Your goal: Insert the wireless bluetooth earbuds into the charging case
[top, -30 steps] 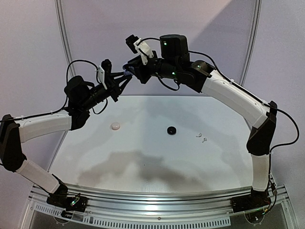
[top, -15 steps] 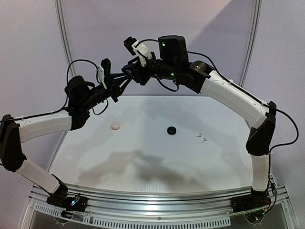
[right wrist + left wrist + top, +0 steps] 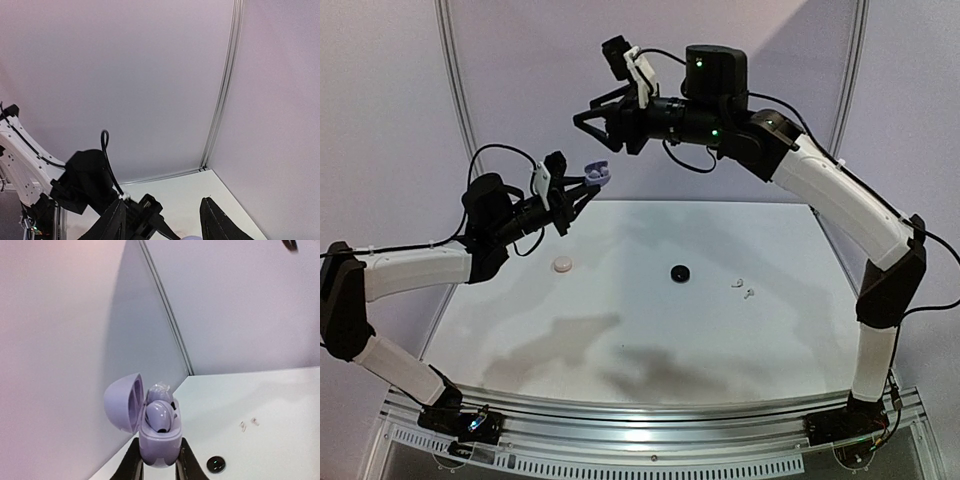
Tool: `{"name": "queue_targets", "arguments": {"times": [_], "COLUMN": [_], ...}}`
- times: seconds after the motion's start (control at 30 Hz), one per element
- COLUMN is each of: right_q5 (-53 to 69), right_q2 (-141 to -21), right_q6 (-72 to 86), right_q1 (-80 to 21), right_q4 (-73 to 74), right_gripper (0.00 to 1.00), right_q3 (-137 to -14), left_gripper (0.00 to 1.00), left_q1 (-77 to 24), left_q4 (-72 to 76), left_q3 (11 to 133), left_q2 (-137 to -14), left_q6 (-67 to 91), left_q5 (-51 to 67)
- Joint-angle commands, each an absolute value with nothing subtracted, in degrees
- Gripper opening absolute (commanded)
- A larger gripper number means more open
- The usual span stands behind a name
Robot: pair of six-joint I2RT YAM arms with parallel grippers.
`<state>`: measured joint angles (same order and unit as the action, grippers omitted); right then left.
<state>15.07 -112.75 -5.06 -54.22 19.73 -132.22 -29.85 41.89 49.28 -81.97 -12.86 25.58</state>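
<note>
Case in hand: lavender charging case [image 3: 160, 440], its lid [image 3: 122, 402] swung open to one side, held in the air above the far left part of the table [image 3: 620, 330].
Lavender earbuds [image 3: 160, 416]: two, both sitting in the wells of the open case; whether they are pressed fully home cannot be told.
Left gripper [image 3: 159, 462]: closed on the lower body of the case, one finger on each side.
Right gripper [image 3: 162, 222]: raised high, jaws spread wide, nothing between them.
White earbuds [image 3: 243, 426]: two, loose on the table toward the right, just beside each other.
Black round case [image 3: 679, 272]: mid-table, apparently closed.
White round case [image 3: 562, 264]: on the table at left, near the left arm.
Handling: earbuds probably very light, hard and glossy, apt to slip or flick away, so pinch gently across the stem. Cases are smooth and rounded; grip the base sides, clear of hinge and lid.
</note>
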Motion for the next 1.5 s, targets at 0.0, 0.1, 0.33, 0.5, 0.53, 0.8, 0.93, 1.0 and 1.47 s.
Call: {"name": "queue_targets", "arguments": {"times": [0.0,0.1,0.33,0.5,0.53,0.8,0.93,1.0,1.47], "right_q5": [17.11,15.43,19.39,18.67,18.68,15.1,13.18,12.57,16.04], "right_q2": [-113.28,-117.03,-122.08,-120.33,-119.14,-113.54,-113.47,-112.83,-113.76], "right_q6": [4.13,6.27,7.61,4.48,3.6,0.77,-1.62,-2.8,-9.77], "right_q1": [-51.67,-51.17,-51.16,-51.38,-51.4,-51.88,-52.12,-52.16,-53.92], "right_q4": [23.5,29.61,36.17,40.17,39.74,39.82,41.72,42.04,47.7], "right_gripper": [0.51,0.47,0.39,0.34,0.34,0.33,0.33,0.33,0.4], "right_q3": [-134.94,-136.94,-137.35,-133.41,-131.64,-125.64,-126.44,-126.2,-124.97], "left_gripper": [0.0,0.0,0.0,0.0,0.0,0.0,0.0,0.0,0.0], "left_q1": [-29.91,-30.15,-30.75,-30.76,-30.84,-31.03,-31.03,-31.03,-30.56], "left_q4": [45.86,48.73,49.76,50.25,50.14,48.45,47.18,45.72,43.66], "left_q3": [45.69,45.02,44.39,44.3,44.22,44.34,44.53,45.31,45.88], "left_q2": [-79.39,-79.1,-78.84,-78.78,-78.7,-78.63,-78.57,-78.65,-78.25], "left_q6": [-38.57,-46.37,-54.5,-55.41,-55.09,-51.06,-49.18,-46.65,-43.69], "left_q5": [29.54,29.9,31.36,31.25,31.1,29.85,29.64,28.33,32.58]}}
